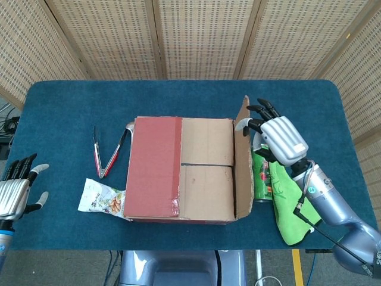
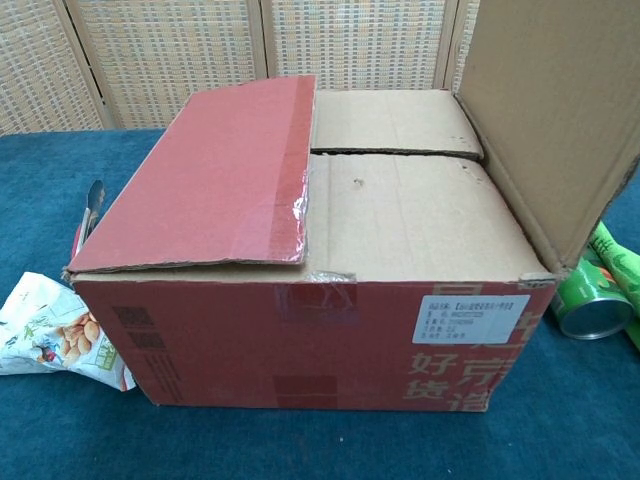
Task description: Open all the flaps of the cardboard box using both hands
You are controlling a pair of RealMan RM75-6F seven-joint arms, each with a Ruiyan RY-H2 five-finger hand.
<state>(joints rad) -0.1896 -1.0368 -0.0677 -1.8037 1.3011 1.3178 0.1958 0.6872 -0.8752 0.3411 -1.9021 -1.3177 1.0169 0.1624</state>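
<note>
Cardboard box, red-brown, standing at the centre of a blue-covered table. Left outer flap lies flat and closed over the top, a strip of clear tape along its inner edge. Right outer flap stands upright, plain brown inner face turned toward the box in the chest view. Two inner flaps, plain cardboard, lie closed and meet along a seam across the middle. Right hand: just outside the raised flap near its far upper corner, dark fingertips spread and touching the flap edge; whether they pinch it cannot be told. Left hand: at the table's left edge, well apart from the box, fingers apart and holding nothing. Kitchen tongs, red-tipped, left of the box. Snack packet against the box's near left corner. Green can, lying just right of the raised flap. Green cloth beside the can.
</note>
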